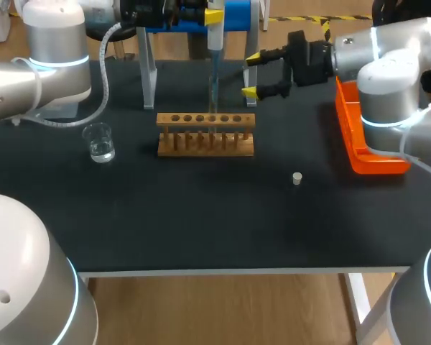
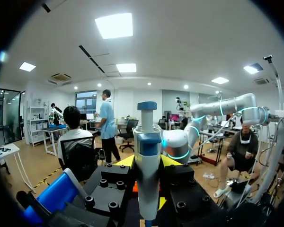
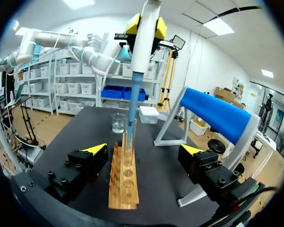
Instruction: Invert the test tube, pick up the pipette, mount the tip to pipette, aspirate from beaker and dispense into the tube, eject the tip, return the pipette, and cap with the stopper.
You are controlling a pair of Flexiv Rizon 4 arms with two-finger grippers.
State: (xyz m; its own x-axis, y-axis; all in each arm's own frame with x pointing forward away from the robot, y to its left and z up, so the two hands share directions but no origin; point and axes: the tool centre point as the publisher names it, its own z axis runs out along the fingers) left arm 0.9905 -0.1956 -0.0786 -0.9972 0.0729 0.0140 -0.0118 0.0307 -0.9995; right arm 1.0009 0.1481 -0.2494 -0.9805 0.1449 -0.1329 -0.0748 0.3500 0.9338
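The left claw is clamped on the pipette, its tip inside the test tube. The right claw hangs spread apart nearby.

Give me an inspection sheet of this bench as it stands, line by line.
Surface: black table, no spills seen.
Job's things: pipette tip reaches into the test tube in the wooden rack; beaker holds clear liquid; stopper lies loose.
Clutter: orange tray at the right edge.
Tools: left tool shut on pipette; right tool open, near the wooden rack.
Cables: white hose along left arm.
Surroundings: blue stand behind the wooden rack.
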